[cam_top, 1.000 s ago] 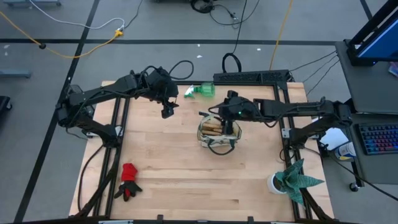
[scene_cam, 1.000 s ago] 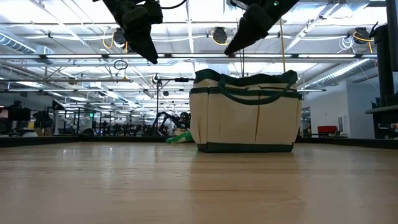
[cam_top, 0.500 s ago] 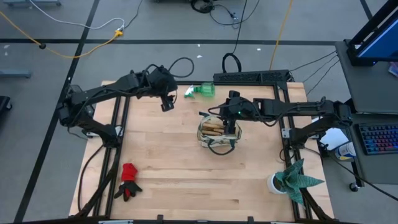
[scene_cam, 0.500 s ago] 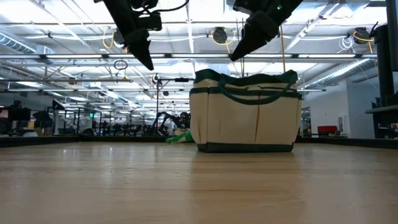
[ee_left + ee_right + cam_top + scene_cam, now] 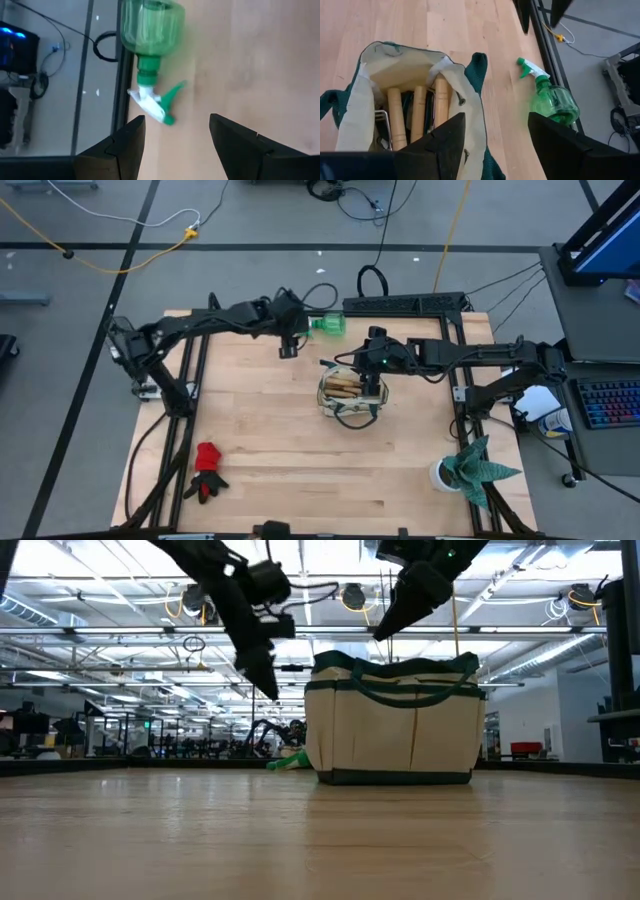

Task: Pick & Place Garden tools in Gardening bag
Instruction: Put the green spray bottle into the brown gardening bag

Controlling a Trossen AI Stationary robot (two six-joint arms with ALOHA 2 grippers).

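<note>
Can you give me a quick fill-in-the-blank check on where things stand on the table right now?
1. The left gripper hangs open over the green ____ lying at the table's far edge.
2. The wooden handles already stand inside the ____.
3. The red glove lies on the table near the ____ arm's side.
4. The right gripper hovers above the bag with its jaws ____.

Missing words: spray bottle; bag; left; open
</note>
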